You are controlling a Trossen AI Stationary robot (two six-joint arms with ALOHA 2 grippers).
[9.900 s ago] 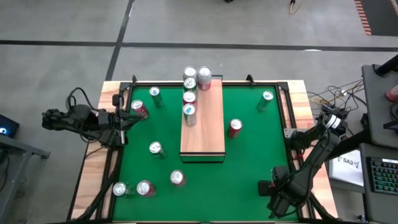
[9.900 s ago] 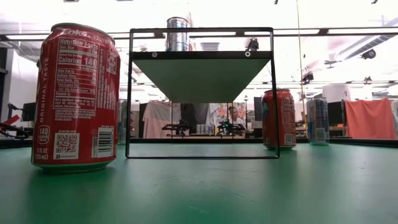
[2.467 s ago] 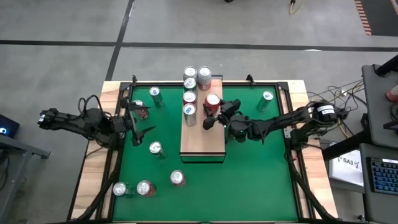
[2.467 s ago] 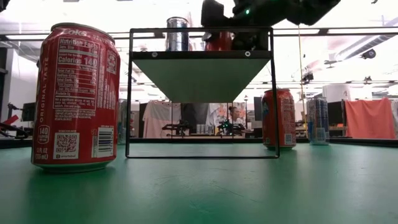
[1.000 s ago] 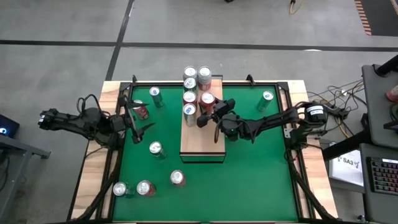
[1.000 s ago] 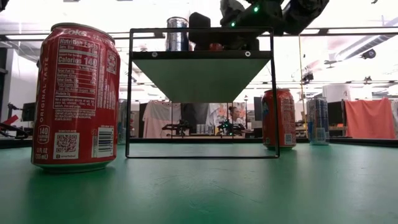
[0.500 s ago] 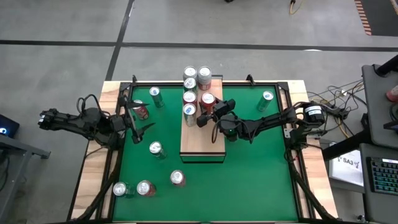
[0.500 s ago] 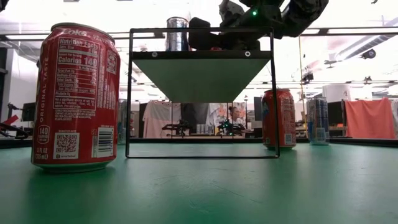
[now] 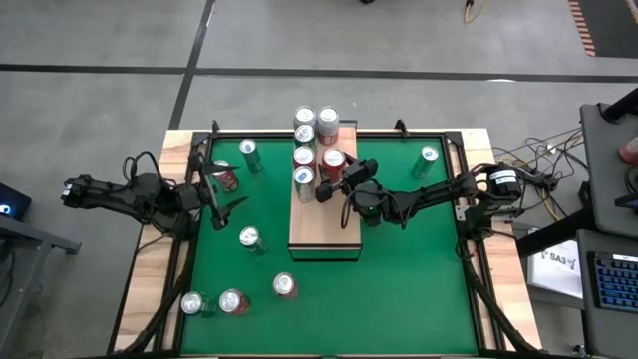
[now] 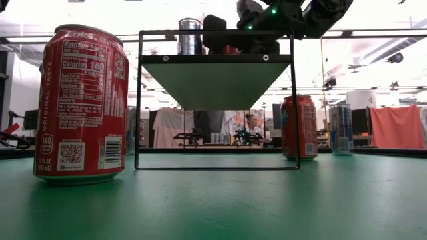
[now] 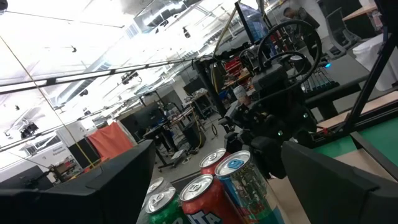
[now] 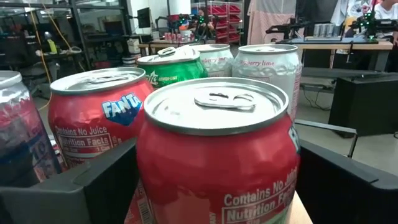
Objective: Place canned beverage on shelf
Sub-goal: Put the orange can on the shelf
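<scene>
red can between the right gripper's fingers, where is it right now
In the high view the red can stands on the pale wooden shelf, towards its far end, right beside the other cans, between the right gripper's open fingers.

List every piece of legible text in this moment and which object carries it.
"Coke", "ORIGINAL TASTE", "Nutrition Facts", "Calories 140": tall red soda can nearest the low camera.
"FANTA", "No Juice", "Nutrition Facts": red can with blue logo on the shelf.
"Contains No", "Nutrition Fac": red can between the right gripper's fingers.
"…berry lime": white can behind it.
Green can's logo: unreadable.
</scene>
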